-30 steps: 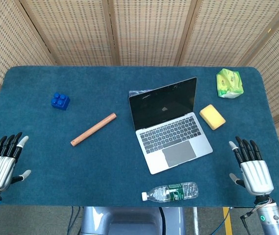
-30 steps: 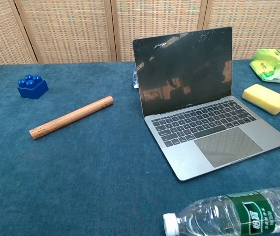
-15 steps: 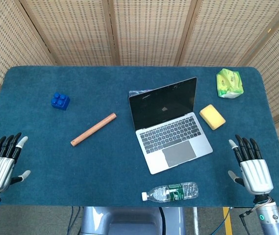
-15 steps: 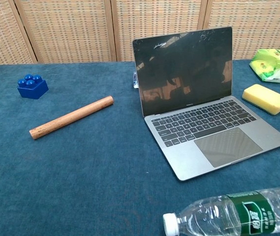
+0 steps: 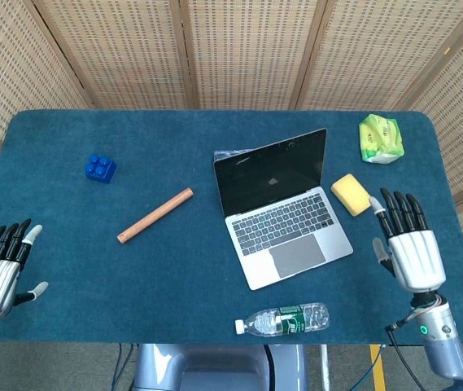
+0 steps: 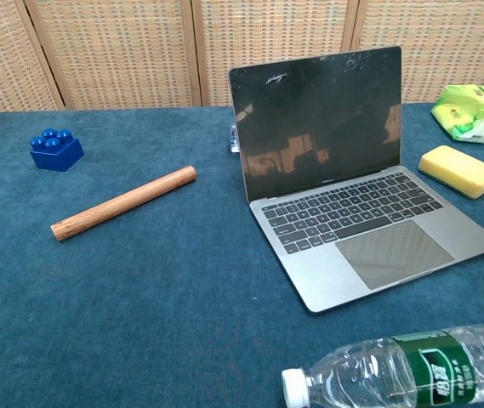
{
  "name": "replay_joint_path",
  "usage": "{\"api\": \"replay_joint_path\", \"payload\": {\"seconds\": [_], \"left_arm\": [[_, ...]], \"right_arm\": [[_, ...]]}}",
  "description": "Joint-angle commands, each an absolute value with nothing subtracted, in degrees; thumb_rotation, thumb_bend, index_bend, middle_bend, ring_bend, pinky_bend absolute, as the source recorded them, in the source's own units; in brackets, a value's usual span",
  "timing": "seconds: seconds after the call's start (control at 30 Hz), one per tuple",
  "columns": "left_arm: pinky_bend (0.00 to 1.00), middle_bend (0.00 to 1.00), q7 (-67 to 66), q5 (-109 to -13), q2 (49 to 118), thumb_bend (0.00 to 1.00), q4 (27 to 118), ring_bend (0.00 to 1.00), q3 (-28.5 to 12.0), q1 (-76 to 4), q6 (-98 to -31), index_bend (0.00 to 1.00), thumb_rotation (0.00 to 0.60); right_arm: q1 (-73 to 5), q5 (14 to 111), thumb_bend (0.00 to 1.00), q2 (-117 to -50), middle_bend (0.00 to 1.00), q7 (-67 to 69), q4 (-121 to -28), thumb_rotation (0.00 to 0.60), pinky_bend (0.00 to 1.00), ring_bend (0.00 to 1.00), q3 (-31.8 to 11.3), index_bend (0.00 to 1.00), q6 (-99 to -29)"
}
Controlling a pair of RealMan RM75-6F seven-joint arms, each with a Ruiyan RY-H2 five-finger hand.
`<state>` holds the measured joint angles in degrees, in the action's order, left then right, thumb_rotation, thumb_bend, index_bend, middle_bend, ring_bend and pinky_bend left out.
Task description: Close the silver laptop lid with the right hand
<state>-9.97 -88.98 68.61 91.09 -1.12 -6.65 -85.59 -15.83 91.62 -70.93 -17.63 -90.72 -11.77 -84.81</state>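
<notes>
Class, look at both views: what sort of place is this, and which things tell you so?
Probably a robot test setup indoors, not a home desk. A table covered in blue felt stands before woven screen panels, and unrelated props are spread out on it: silver laptop, blue block, wooden rod.

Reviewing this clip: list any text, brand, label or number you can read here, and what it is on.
None can be read.
Water bottle: green label has white print, too blurred.
Green packet: yellow markings, too small.
Laptop: faint lettering under the screen and key legends, too small.
</notes>
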Motion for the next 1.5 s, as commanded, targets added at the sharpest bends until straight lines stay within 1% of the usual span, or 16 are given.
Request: {"api": "replay_joint_path", "payload": {"seconds": [0.03,0.07,0.1,0.17,0.27,0.33,0.43,0.57,0.8,1.13,1.5], "left_arm": [[0.00,0.00,-9.8,-88.8,68.7,0.08,90.9,0.00,-1.2,-6.8,-85.3,0.00,0.600],[0.00,0.00,-9.7,-88.7,68.7,0.08,90.9,0.00,-1.2,-6.8,-85.1,0.00,0.600],[0.00,0.00,-9.6,-88.6,68.7,0.08,90.8,0.00,-1.2,-6.9,-85.0,0.00,0.600],[0.00,0.00,-9.6,-88.4,68.8,0.08,90.6,0.00,-1.2,-7.0,-84.6,0.00,0.600],[0.00,0.00,-9.5,-88.1,69.0,0.08,90.3,0.00,-1.2,-7.2,-84.0,0.00,0.600],[0.00,0.00,-9.5,-87.7,69.2,0.08,90.1,0.00,-1.3,-7.5,-83.4,0.00,0.600],[0.00,0.00,-9.3,-87.5,69.4,0.08,89.8,0.00,-1.3,-7.7,-82.8,0.00,0.600],[0.00,0.00,-9.0,-87.4,69.6,0.08,89.5,0.00,-1.2,-8.0,-82.2,0.00,0.600],[0.00,0.00,-8.4,-87.2,69.8,0.08,89.0,0.00,-1.1,-8.3,-81.4,0.00,0.600],[0.00,0.00,-7.1,-87.3,69.7,0.08,88.6,0.00,-1.0,-8.5,-81.4,0.00,0.600],[0.00,0.00,-6.6,-86.9,69.8,0.08,88.1,0.00,-0.9,-8.9,-80.4,0.00,0.600]], "right_arm": [[-19.7,89.0,0.81,-69.4,0.09,-20.9,-92.3,0.600,0.14,0.02,-15.0,0.10,-81.0],[-20.6,88.6,0.90,-69.3,0.11,-21.5,-92.3,0.600,0.15,0.03,-15.7,0.11,-80.2],[-21.6,88.2,0.96,-69.3,0.11,-22.0,-92.2,0.600,0.16,0.03,-16.4,0.11,-79.5],[-24.1,87.3,1.00,-69.4,0.12,-23.1,-91.5,0.600,0.16,0.04,-17.8,0.11,-77.3],[-27.2,85.4,1.00,-69.6,0.14,-24.9,-90.7,0.600,0.17,0.06,-19.3,0.13,-73.7],[-30.6,84.4,1.00,-70.0,0.16,-27.3,-89.5,0.600,0.17,0.08,-20.6,0.15,-70.3],[-33.7,82.7,1.00,-70.7,0.19,-30.1,-88.4,0.600,0.19,0.11,-21.4,0.18,-67.3],[-37.3,81.3,1.00,-72.2,0.22,-32.7,-86.9,0.600,0.21,0.15,-22.2,0.21,-64.9],[-42.9,77.3,1.00,-75.5,0.23,-37.4,-84.8,0.600,0.21,0.16,-23.3,0.22,-61.1],[-50.4,71.1,1.00,-81.7,0.23,-44.2,-79.7,0.600,0.21,0.16,-23.0,0.22,-56.4],[-55.1,67.8,1.00,-86.6,0.24,-46.3,-73.4,0.600,0.21,0.17,-21.0,0.24,-53.8]]}}
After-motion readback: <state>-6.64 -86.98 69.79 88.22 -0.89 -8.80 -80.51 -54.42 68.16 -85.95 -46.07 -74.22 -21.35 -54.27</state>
